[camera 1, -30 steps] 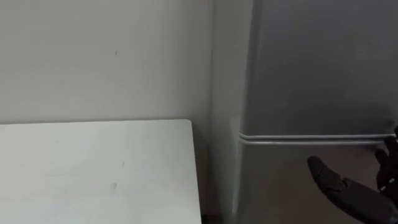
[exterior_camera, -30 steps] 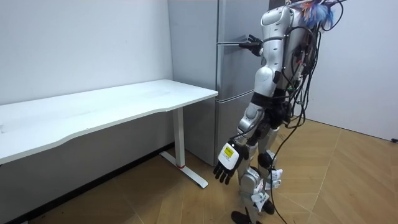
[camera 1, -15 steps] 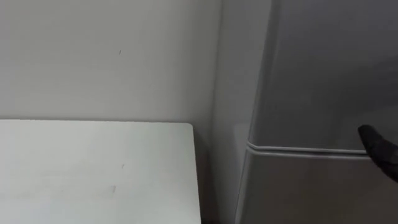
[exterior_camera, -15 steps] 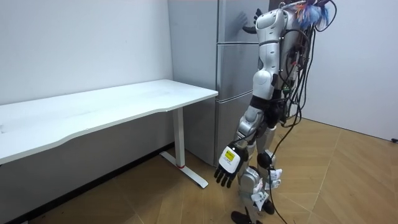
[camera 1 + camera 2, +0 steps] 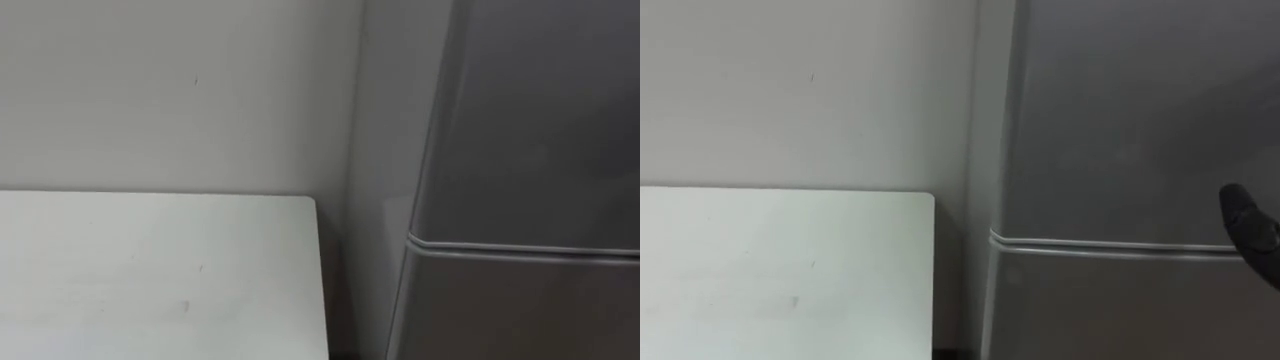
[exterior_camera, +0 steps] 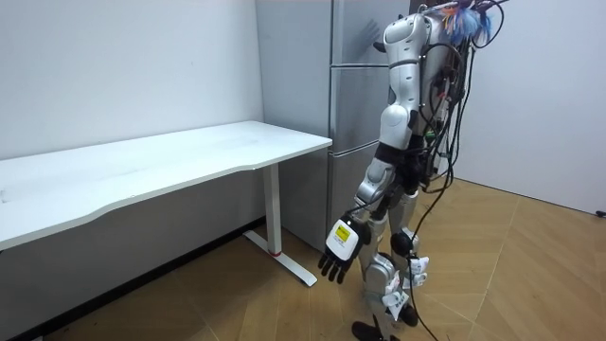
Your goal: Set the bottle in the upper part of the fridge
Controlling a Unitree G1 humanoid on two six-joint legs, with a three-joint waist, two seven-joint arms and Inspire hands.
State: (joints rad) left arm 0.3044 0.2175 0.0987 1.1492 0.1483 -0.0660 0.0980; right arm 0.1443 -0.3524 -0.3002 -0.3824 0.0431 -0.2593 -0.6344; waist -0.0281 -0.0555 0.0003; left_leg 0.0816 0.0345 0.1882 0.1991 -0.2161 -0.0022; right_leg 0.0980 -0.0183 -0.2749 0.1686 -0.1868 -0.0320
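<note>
I stand close to a tall grey fridge (image 6: 352,104), facing its shut doors. The upper door (image 5: 540,120) meets the lower door (image 5: 520,310) at a pale seam (image 5: 520,247). My right hand (image 5: 1250,238) is raised in front of the fridge at about seam height. One dark, straight finger of it enters at the right edge of the right eye view. It holds nothing that I can see. My left hand (image 6: 339,254) hangs low beside my leg in the room view, fingers relaxed and empty.
A white table (image 5: 150,270) stands to my left, its right end close to the fridge's side. A pale wall (image 5: 180,90) runs behind it. In the room view the table (image 6: 170,161) stretches toward the room view's left over wooden floor (image 6: 511,284).
My right arm has lifted from the seam toward the upper door. The hand slid right, out of the left eye view. The eye views have shifted a little. The left hand still hangs.
</note>
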